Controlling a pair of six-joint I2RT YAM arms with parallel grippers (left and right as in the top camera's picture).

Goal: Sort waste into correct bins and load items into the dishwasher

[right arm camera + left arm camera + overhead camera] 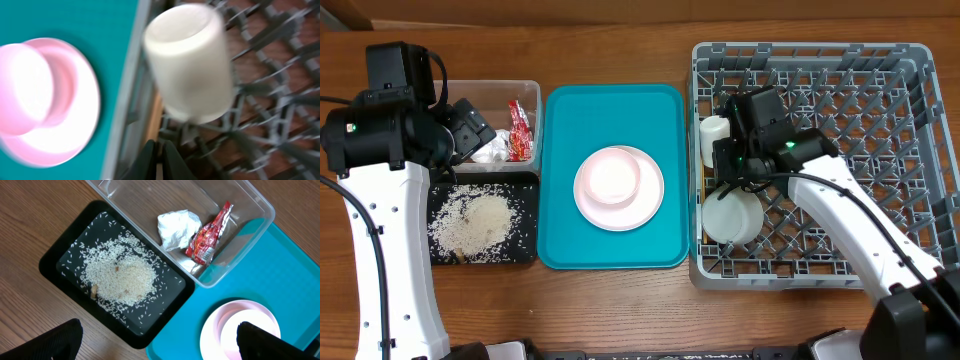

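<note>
A pink bowl (610, 176) sits on a pink plate (645, 205) on the teal tray (560, 130). It also shows in the left wrist view (250, 330) and the right wrist view (25, 90). A white cup (715, 140) lies in the grey dishwasher rack (910, 130), and the right wrist view shows it blurred (190, 65). A white bowl (732, 218) sits in the rack's front left. My left gripper (160, 340) is open and empty, above the bins (475, 130). My right gripper (161, 157) is shut and empty over the rack's left edge (728, 170).
A clear bin (525, 95) holds a red wrapper (210, 235) and a crumpled white tissue (177, 227). A black tray (525, 185) holds loose rice (120, 275). Bare wood table lies in front of the trays.
</note>
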